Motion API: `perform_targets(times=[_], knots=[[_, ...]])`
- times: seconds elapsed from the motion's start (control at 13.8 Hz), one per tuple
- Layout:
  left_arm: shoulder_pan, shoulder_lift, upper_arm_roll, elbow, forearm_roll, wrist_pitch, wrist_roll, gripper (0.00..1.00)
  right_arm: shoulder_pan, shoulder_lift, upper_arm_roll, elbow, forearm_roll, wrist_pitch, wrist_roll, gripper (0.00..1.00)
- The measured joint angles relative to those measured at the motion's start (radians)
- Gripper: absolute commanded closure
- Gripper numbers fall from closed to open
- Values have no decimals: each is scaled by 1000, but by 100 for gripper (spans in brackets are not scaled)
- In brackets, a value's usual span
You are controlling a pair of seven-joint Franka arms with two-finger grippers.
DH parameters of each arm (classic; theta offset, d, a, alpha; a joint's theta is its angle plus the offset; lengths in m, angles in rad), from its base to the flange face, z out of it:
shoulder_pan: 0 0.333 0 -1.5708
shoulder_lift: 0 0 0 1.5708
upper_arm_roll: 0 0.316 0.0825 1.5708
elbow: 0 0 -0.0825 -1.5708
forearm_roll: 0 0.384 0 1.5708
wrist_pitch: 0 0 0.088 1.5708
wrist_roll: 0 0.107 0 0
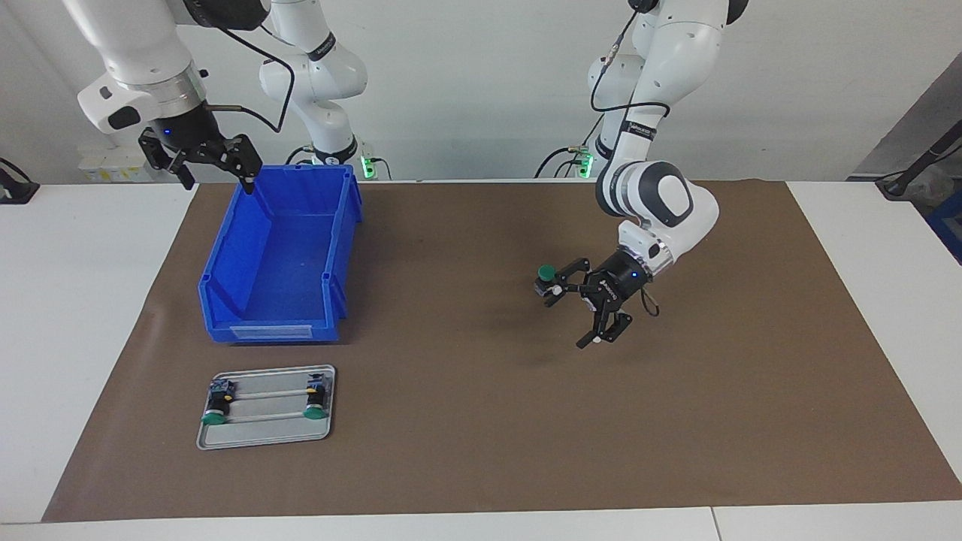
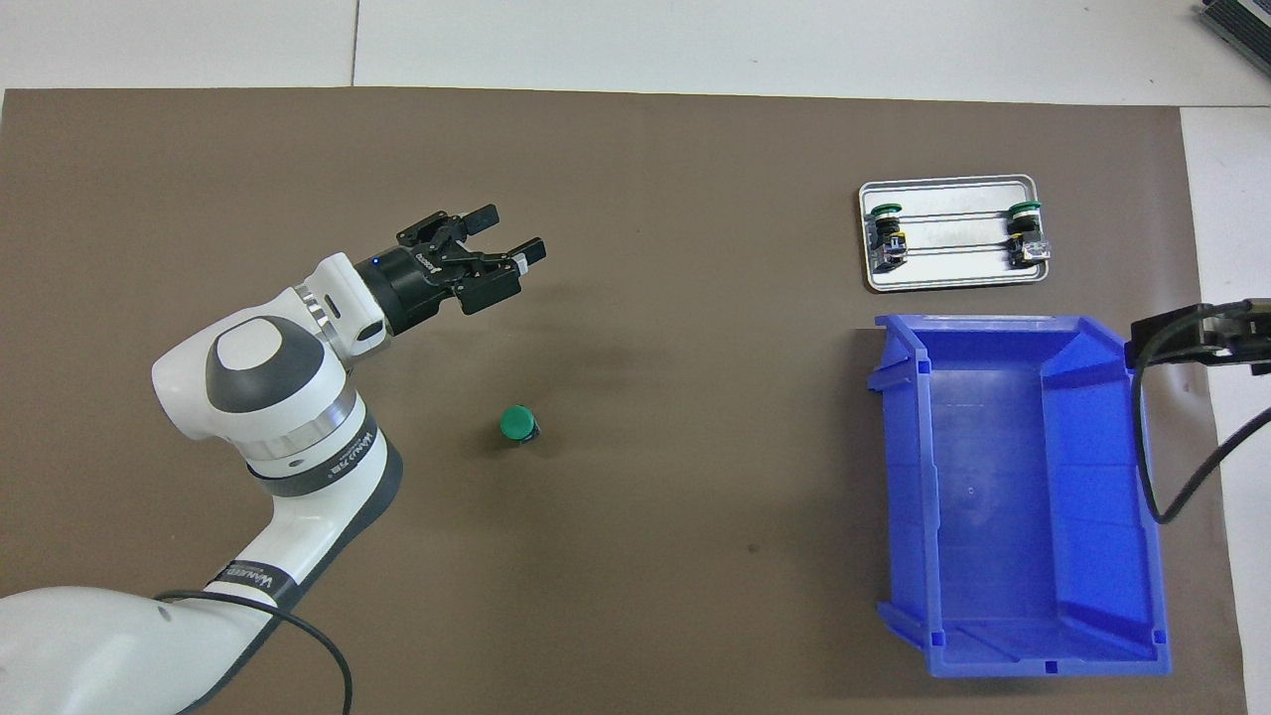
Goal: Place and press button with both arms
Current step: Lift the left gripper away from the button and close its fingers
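Observation:
A button (image 1: 546, 275) (image 2: 516, 424) stands upright on the brown mat, its green cap up, near the middle of the table. My left gripper (image 1: 577, 312) (image 2: 506, 233) hangs open over the mat beside it, tilted sideways, with nothing between its fingers. The overhead view shows a gap between the two. My right gripper (image 1: 216, 180) (image 2: 1197, 336) is open and held high over the end of the blue bin (image 1: 225, 259) (image 2: 906, 477) farthest from the robots, holding nothing.
The blue bin has nothing in it and stands toward the right arm's end of the table. A small metal tray (image 1: 267, 437) (image 2: 948, 282), farther from the robots than the bin, holds two more green-capped buttons lying on their sides.

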Motion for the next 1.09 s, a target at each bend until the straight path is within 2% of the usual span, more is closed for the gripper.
perform_targets(times=[0.22, 0.65, 1.09], knots=[[-23, 1, 0, 23, 131, 43, -83, 0, 0, 0, 0, 0, 0, 0, 0, 0], [-20, 5, 9, 113, 215, 14, -356, 0, 0, 0, 0, 0, 0, 0, 0, 0], [14, 6, 24, 214, 559, -113, -754, 0, 0, 0, 0, 0, 0, 0, 0, 0]])
